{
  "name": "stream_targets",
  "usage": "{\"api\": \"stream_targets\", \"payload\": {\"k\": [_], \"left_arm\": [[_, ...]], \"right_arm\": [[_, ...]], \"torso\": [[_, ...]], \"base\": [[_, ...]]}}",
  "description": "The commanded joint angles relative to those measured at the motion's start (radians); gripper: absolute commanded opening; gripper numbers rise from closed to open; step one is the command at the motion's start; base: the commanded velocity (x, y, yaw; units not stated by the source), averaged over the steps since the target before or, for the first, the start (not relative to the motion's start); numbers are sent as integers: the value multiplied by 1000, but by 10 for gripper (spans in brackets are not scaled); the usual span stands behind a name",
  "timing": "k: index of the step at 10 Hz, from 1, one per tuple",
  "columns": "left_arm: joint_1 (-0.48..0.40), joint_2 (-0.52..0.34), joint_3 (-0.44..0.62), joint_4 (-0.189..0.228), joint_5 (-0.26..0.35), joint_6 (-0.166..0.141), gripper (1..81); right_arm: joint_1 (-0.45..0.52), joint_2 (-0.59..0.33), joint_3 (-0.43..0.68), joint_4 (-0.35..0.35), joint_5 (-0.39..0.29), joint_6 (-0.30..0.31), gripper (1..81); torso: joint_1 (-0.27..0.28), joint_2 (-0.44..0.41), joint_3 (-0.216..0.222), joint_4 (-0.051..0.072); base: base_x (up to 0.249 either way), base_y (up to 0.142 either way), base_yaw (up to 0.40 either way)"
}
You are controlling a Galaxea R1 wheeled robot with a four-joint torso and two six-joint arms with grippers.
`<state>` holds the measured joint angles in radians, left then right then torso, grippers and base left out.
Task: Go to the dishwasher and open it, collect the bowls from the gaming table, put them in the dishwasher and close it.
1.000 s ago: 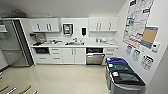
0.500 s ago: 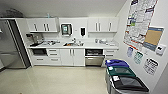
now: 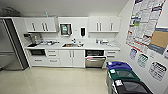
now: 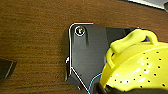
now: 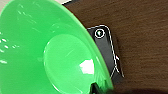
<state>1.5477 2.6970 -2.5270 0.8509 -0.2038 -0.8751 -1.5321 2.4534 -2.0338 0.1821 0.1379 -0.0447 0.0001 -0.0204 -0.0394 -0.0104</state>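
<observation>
1. Right wrist view: the bright green bowl [image 5: 50,55] looms large against the camera over a brown wood-grain surface [image 5: 140,37]. The right gripper is clenched on it.
2. Left wrist view: the yellow perforated bowl [image 4: 137,67], with a loop handle, sits close over the same kind of wood grain. The left gripper's state cannot be told.
3. Head view, lower right of the frame: three bins [image 3: 125,77] line the wall.
4. Farther back, right of centre, the dishwasher [image 3: 95,58] stands under the counter [image 3: 100,47], its door ajar, showing a dark interior, beside white cabinets [image 3: 72,58].
</observation>
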Motion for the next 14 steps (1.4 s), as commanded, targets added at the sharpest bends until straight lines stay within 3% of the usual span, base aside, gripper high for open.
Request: {"api": "stream_targets", "payload": {"k": [1,14], "left_arm": [[-37,-31,-4,10,35,2,10],[-37,-31,-6,5,35,2,10]], "right_arm": [[43,-43,11,-12,-52,-4,10],[51,-43,12,-13,-52,-4,10]], "torso": [[0,0,0,0],[0,0,0,0]], "base": [[208,0,0],[201,0,0]]}}
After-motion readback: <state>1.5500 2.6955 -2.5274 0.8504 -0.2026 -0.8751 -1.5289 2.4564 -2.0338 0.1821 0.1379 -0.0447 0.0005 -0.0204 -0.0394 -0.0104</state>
